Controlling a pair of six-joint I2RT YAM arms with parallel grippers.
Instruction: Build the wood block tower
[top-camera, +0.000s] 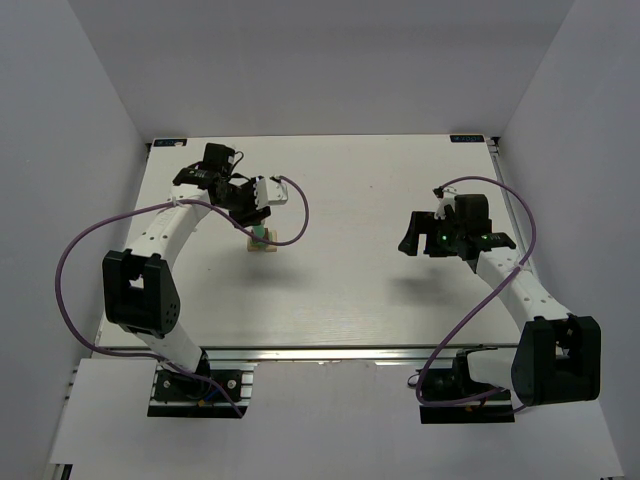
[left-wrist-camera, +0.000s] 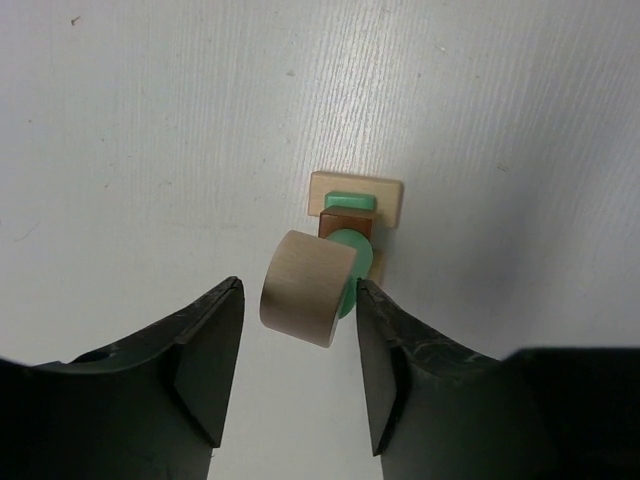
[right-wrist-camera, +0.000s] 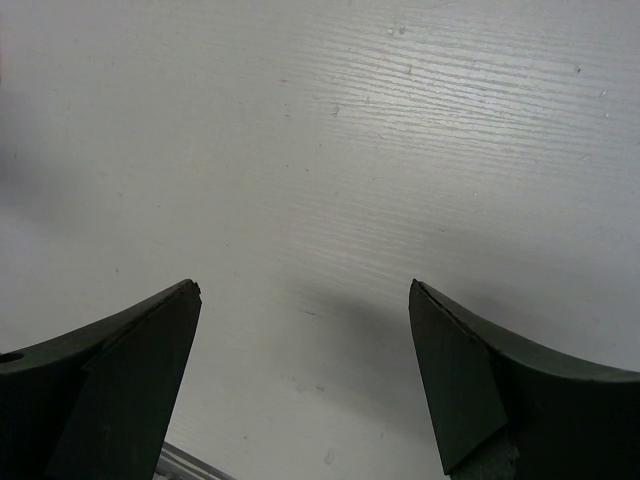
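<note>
- Looking down from the top camera, the wood block tower (top-camera: 263, 240) stands on the desk (top-camera: 380, 290), toward 9 o'clock from the desk's middle. The left arm (top-camera: 175, 235) reaches in so that the left jaws hang just over the tower, at its 12 o'clock in this view. The right arm (top-camera: 510, 285) sits well apart at 3 o'clock, with no block near it.
- From the left wrist, the left jaws stand partly open astride the top piece, a tan cylinder (left-wrist-camera: 305, 285), and grip nothing. A clear gap shows on the 9 o'clock side. The 3 o'clock finger is just beside the round mint-green block (left-wrist-camera: 358, 270) under the cylinder, and I cannot tell whether they touch. Further down, toward 12 o'clock, come a dark brown cube (left-wrist-camera: 340, 222), a second mint-green block (left-wrist-camera: 350, 200) and a tan base slab (left-wrist-camera: 385, 200).
- The risk, as I judge it, is the retreat. The column is slim, and the cylinder seems to sit toward 7 o'clock of the blocks below, though the camera angle may cause that. If the 3 o'clock finger drags, or the arm swings sideways before rising clear, the stack could topple.
- From the right wrist, the right jaws are spread wide over bare desk and hold nothing.
</note>
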